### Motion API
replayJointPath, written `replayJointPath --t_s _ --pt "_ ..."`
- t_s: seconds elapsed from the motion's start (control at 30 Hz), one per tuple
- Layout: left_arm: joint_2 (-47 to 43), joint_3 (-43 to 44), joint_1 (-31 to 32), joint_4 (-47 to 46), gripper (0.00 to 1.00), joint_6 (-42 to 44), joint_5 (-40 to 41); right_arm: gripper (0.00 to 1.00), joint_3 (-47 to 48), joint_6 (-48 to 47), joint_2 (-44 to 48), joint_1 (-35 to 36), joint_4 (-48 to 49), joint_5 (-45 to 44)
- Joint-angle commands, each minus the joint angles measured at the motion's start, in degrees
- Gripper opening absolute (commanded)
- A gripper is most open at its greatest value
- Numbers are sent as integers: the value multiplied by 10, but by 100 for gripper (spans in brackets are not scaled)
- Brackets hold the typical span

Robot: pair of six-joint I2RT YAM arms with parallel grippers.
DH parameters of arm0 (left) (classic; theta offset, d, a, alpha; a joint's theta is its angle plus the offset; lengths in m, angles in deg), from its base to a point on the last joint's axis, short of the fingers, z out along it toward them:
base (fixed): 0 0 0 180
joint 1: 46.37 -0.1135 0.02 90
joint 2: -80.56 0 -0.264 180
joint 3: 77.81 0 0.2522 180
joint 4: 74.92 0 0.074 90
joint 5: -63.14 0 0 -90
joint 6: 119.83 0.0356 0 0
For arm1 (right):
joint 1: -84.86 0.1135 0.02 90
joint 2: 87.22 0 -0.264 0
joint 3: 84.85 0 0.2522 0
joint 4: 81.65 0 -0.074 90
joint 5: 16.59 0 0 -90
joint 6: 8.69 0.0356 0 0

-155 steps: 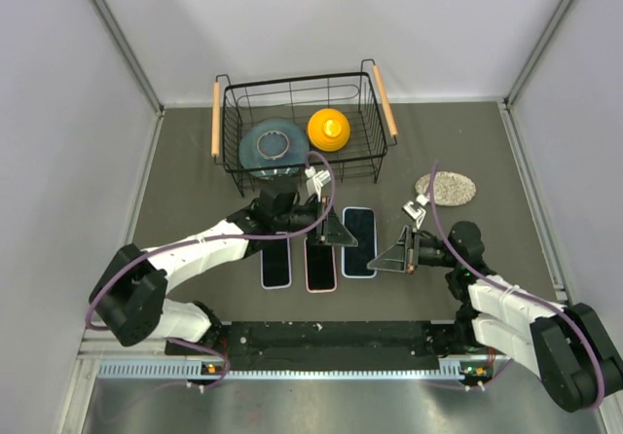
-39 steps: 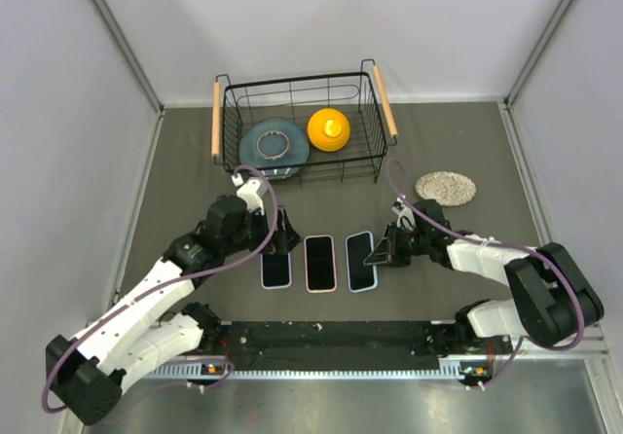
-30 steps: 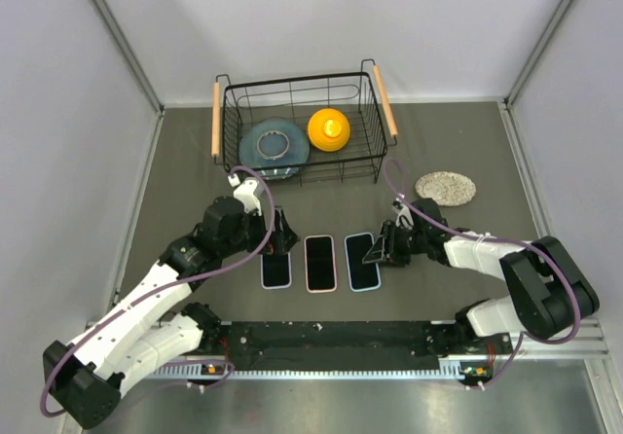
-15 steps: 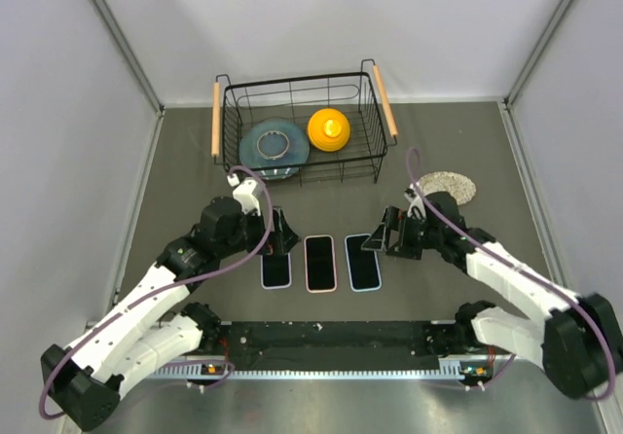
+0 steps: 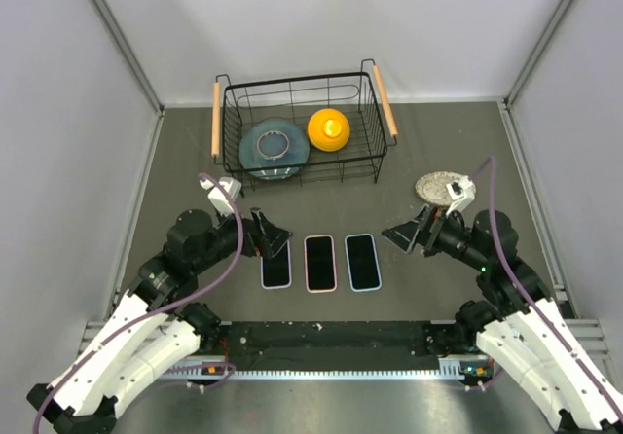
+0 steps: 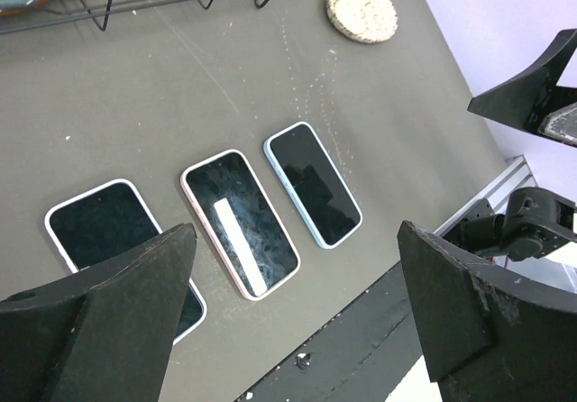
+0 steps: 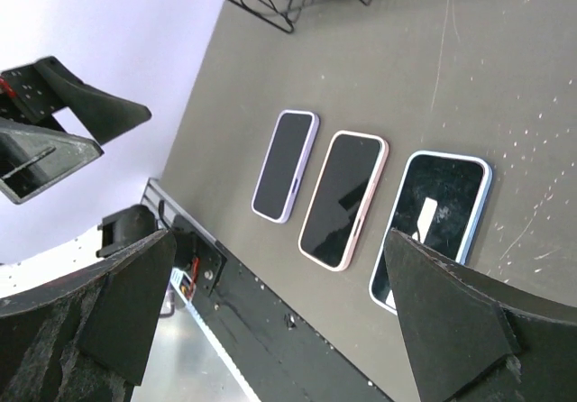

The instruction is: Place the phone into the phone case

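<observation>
Completion seems reached: the lavender-cased phone, the pink-cased phone and the blue-cased phone lie in one row on the near side of the wire basket, well apart from it. Each screen looks seated inside its rim, so I judge nothing is left to press in. That makes three phones and three cases.

The left gripper hovers between basket and row, and the right gripper hovers off the basket's right near corner. Both have fingers spread wide, grasping nothing.

Inside the basket sit one blue plate and one orange object. One coaster lies off its right end.
</observation>
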Motion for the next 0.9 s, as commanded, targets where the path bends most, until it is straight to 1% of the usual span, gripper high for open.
replayJointPath --t_s 0.0,0.17,0.87 --pt "-22 19 -1 -28 99 -1 6 99 6 13 51 5 -10 -37" --pt "-32 20 -1 -21 99 -1 11 99 4 16 86 5 -11 -51" --pt "-39 11 -2 -18 99 0 20 99 9 15 80 5 -10 -54"
